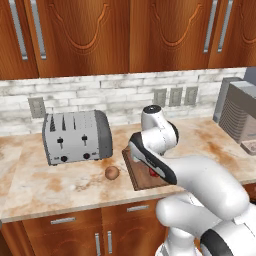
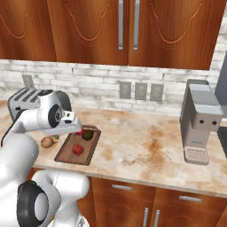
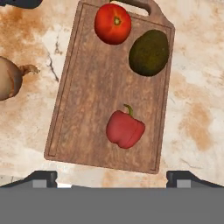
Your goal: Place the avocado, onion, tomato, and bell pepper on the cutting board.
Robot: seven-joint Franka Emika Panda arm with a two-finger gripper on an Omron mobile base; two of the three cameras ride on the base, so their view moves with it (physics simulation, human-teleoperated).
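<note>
- Three of four already on the flat dark brown rectangular wooden cutting board [image 3: 94, 109]: round red tomato [image 3: 113, 23] near the handle end, dark olive-green roundish avocado [image 3: 149, 53] just beside it, red bell pepper [image 3: 124, 129] nearer the fingers [image 3: 112, 177].
- Still off the board: small tan-brown round onion [image 3: 8, 78], resting on the mottled beige stone desk [image 3: 197, 100], well to the left of the fingers in the hand view and just beyond the board's long edge.
- Fingers spread wide apart, holding nothing, hovering above the near short end of the board.
- Step in hand, judging by the layout: fetching the onion.
- Shift sideways over the onion before descending; centre it between the fingers, not under one tip.
- Expect a smooth ball to roll if nudged; close on its widest girth, clear of the dry stem tail.
- Bare wood between pepper and tomato looks like the safest drop spot, away from the raised rim.
- Silver four-slot toaster [image 1: 76, 136] stands beyond the onion; keep the wrist clear of it.
</note>
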